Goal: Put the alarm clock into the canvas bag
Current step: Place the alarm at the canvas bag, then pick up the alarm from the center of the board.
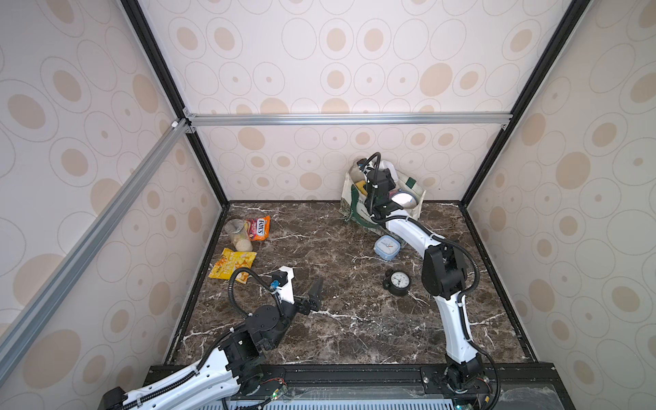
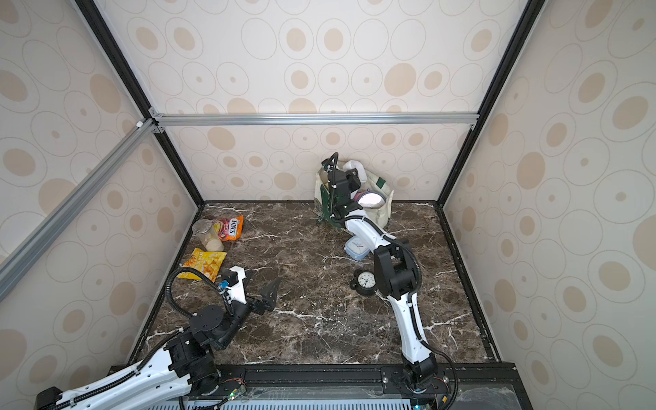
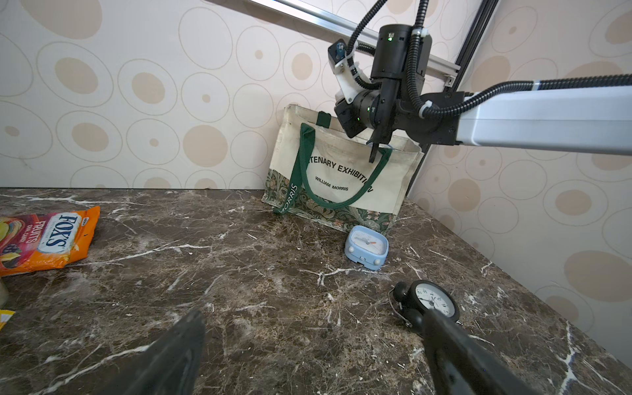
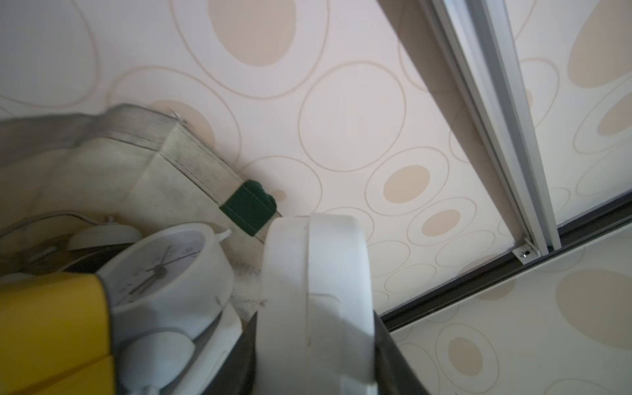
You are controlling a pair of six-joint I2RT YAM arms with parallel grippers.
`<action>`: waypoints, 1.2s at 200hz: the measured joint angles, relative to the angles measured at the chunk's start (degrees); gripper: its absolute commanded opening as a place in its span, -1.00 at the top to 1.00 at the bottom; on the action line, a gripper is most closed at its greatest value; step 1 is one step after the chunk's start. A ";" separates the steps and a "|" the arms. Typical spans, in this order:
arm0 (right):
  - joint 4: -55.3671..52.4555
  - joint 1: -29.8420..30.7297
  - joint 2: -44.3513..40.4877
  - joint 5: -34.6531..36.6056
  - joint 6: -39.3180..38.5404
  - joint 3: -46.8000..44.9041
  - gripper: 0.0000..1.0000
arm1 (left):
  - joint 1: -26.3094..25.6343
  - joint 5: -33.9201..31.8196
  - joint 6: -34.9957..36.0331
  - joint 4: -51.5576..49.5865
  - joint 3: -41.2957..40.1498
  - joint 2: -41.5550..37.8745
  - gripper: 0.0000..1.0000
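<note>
My right gripper [image 4: 314, 318] is shut on a white alarm clock [image 4: 318, 273], held edge-on between its jaws. In both top views the gripper [image 1: 385, 177] [image 2: 349, 179] hangs over the open mouth of the canvas bag [image 1: 349, 202] [image 2: 385, 213]. The bag is cream with green handles and stands at the back wall [image 3: 393, 184]. Inside it lie a white twin-bell clock [image 4: 164, 270] and a yellow object [image 4: 51, 325]. My left gripper [image 3: 313, 318] [image 1: 312, 289] hovers high over the table's front left, open and empty.
A blue square clock [image 1: 387, 246] [image 3: 366, 247] and a black twin-bell clock [image 1: 399, 282] [image 3: 429, 301] sit on the marble top in front of the bag. At the left lie an orange candy bag [image 1: 259, 227], a clear jar [image 1: 238, 234] and a yellow snack bag [image 1: 232, 264].
</note>
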 measured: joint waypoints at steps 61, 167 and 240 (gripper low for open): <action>-7.78 -2.49 2.73 0.02 6.34 3.26 -0.57 | 0.00 0.87 -0.09 0.79 0.00 2.75 -0.97; -8.24 3.93 -20.68 -7.91 15.02 -18.01 -0.85 | 0.28 3.19 -4.02 0.59 2.34 9.97 -0.97; -13.88 3.91 -46.53 -11.10 37.11 -49.66 -0.75 | 0.70 13.46 -2.67 -1.62 13.40 23.04 -0.97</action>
